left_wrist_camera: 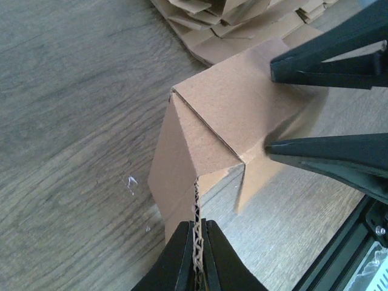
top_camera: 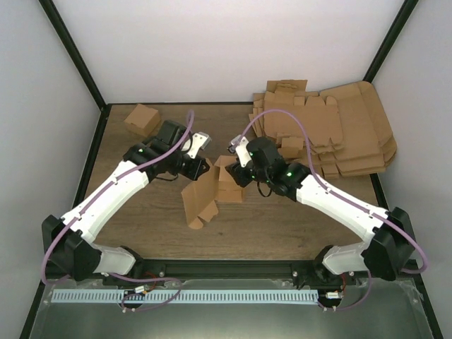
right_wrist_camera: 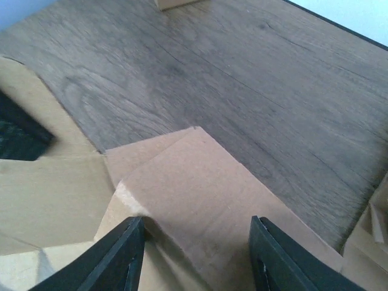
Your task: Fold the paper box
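In the middle of the surface (top_camera: 282, 226) the paper box (top_camera: 210, 189) stands half-folded, walls raised but flaps loose and unclosed, the left pincer (left_wrist_camera: 195, 227) clenched on one cardboard edge, the right pincer (right_wrist_camera: 195, 223) straddling a folded corner, its grip unclear.

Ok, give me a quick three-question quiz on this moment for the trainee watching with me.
1. True or false: the left gripper is shut on an edge of the paper box.
2. The right gripper has its jaws: A) shut on nothing; B) open, with box cardboard between them; C) shut on a flat blank.
3. In the top view, which far corner holds the small folded box?
Key: 1 true; 2 B; 3 the far left corner.
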Robot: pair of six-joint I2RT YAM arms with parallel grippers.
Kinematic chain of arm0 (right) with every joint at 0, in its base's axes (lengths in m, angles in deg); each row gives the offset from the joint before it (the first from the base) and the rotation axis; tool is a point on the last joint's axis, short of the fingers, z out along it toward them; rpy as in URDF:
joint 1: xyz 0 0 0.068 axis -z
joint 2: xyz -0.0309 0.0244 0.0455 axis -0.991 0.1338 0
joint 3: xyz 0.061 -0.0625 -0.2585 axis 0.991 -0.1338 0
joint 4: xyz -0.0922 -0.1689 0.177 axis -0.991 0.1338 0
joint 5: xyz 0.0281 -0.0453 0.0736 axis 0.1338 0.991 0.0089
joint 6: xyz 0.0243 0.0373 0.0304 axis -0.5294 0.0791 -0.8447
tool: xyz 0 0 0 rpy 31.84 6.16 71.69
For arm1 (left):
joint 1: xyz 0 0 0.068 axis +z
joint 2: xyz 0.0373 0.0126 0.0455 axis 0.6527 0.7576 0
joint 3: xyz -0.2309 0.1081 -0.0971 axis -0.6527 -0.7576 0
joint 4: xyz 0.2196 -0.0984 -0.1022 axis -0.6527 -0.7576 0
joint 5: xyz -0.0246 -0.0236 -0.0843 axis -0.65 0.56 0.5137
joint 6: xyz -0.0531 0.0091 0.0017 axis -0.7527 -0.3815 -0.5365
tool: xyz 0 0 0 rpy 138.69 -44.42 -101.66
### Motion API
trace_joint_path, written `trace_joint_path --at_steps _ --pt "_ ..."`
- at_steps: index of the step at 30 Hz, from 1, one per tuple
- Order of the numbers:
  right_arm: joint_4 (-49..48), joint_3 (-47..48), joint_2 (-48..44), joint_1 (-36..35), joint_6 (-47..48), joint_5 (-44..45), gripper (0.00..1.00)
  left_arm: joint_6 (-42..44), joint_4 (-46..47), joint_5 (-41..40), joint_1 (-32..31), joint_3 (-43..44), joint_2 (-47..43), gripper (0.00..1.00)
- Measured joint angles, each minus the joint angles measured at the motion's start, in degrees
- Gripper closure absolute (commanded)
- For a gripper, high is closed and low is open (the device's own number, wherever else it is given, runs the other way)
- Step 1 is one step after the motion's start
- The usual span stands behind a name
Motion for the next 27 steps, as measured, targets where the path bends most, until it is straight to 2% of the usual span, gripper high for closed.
trace_joint_path --at_steps 7,11,14,16,20,27 --pt "1.25 1.25 4.61 -3.08 3.1 6.99 0.45 0.35 -2.34 -0.07 0.02 0.79 1.73 0.96" --pt "1.38 1.99 5.44 -3.65 4.98 8.46 0.36 0.63 -3.32 -0.24 0.02 2.12 2.62 0.96" --pt "1.36 1.84 5.42 -3.82 6.16 8.66 0.35 1.07 -4.07 -0.17 -0.04 3.04 3.32 0.96" --pt "1.16 1.42 5.22 -4.02 6.56 8.79 0.27 1.49 -4.33 -0.11 -0.04 3.48 3.82 0.96" --pt "0.83 1.14 5.14 -4.13 6.6 10.25 0.25 1.9 -4.31 -0.04 -0.07 4.09 4.92 0.96" --pt "0.92 -1.33 3.45 -4.31 4.85 16.68 0.15 2.93 -4.57 -0.26 -0.09 4.63 5.9 0.96"
